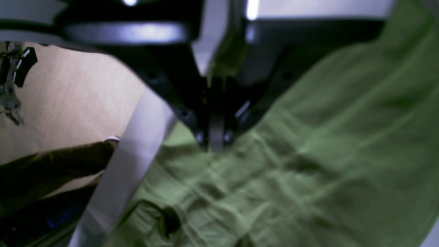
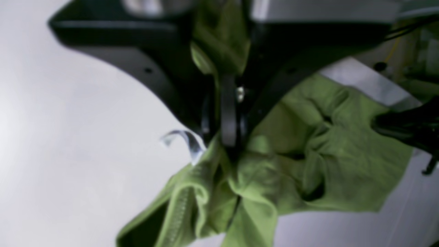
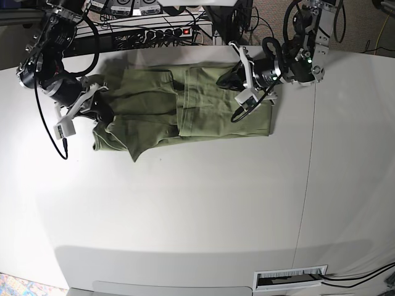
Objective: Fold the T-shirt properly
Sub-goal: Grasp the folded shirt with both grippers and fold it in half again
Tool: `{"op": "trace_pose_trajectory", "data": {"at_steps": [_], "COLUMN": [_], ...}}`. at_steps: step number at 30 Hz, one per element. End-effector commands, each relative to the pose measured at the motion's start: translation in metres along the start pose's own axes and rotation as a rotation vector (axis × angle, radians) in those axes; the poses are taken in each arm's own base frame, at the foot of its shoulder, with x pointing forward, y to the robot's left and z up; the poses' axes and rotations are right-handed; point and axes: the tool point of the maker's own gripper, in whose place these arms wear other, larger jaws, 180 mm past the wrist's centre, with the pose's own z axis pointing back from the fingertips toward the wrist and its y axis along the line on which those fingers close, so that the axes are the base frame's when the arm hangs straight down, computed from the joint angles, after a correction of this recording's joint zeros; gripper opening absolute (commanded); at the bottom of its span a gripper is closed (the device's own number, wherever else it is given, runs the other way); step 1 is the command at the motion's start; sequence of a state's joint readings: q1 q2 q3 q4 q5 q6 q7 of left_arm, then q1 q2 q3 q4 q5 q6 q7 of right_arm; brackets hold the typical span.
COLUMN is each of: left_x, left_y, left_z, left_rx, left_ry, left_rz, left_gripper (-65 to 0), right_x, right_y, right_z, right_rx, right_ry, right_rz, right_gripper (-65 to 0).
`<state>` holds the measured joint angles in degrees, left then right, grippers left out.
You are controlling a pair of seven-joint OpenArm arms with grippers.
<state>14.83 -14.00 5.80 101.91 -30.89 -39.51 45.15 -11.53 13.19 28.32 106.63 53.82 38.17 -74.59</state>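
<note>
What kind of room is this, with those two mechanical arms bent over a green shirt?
Most likely a robotics lab or test workspace, not a home. Two robot arms work on a T-shirt laid on a plain white table, and a power strip with tangled cables sits along the table's far edge.

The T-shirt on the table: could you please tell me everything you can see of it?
The T-shirt is plain olive-green soft knit, lying partly folded and wrinkled on the white table near its far edge, with one panel lapped over the middle. A small pale tag shows beside the right gripper. The right gripper is shut on bunched fabric at one end; the left gripper is shut and empty above the cloth at the other.
</note>
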Motion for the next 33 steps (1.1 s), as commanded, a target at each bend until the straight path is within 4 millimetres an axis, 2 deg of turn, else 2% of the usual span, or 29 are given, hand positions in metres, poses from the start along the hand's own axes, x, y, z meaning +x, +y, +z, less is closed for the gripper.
{"op": "trace_pose_trajectory", "data": {"at_steps": [1,8,12,18,22,25,28,33], "left_x": [0.013,0.012,0.014,0.025,0.030,0.025,0.014,-0.003], "left_y": [-0.006,-0.043,-0.044,-0.017,0.016,0.037,0.051,0.063], "left_z": [0.000,-0.025,-0.025,0.003,0.029,0.044,0.049,0.044], "left_rx": [-0.024,-0.106,-0.105,-0.022,0.081,0.150,0.189,0.201], "left_ry": [-0.045,-0.016,-0.010,-0.023,-0.041,-0.021,0.011,0.011], "left_rz": [-0.014,-0.068,-0.082,-0.105,-0.122,-0.141,-0.155,-0.110], "left_gripper": [-65.0,-65.0,-65.0,-65.0,-65.0,-65.0,-65.0,-65.0], "right_x": [0.018,0.039,0.048,0.056,0.057,0.061,0.070,0.077], "right_y": [0.002,0.018,0.033,0.057,0.081,0.105,0.127,0.156], "right_z": [0.006,0.011,0.008,-0.007,-0.024,-0.037,-0.047,-0.059], "right_rx": [0.000,0.018,0.050,0.120,0.173,0.231,0.284,0.341], "right_ry": [-0.057,-0.138,-0.209,-0.259,-0.255,-0.258,-0.279,-0.303], "right_rz": [0.037,0.084,0.058,0.029,0.051,0.066,0.076,0.068], "right_gripper": [-65.0,-65.0,-65.0,-65.0,-65.0,-65.0,-65.0,-65.0]}}
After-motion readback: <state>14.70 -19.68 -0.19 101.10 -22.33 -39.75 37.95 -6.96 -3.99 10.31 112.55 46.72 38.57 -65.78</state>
